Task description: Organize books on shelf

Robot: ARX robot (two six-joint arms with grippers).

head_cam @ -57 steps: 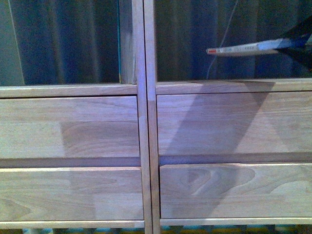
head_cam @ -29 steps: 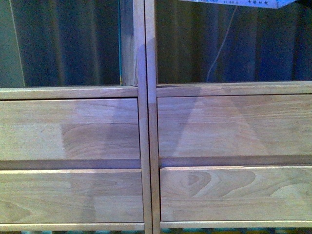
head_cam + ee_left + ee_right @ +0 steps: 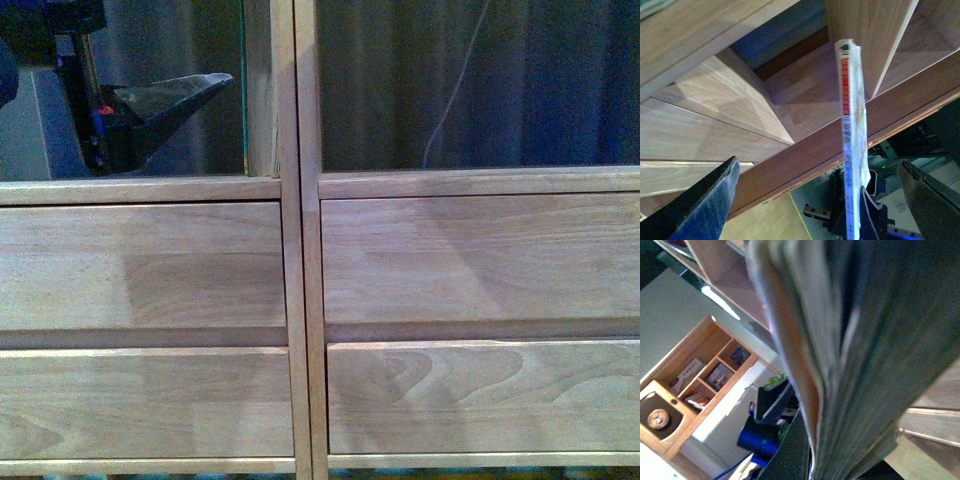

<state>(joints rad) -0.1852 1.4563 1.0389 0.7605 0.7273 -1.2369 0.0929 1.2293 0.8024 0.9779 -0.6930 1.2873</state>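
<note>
Our left gripper (image 3: 818, 164) hangs level with the left open compartment of the light natural-wood shelf (image 3: 150, 260), its black fingers spread wide. Between them, untouched by them, is the thin pale soft-cover book (image 3: 849, 125) with a red patch, edge-on close to the shelf. It looks light and floppy, so we'd grip near the spine. Our right gripper (image 3: 867, 212) pinches one end
</note>
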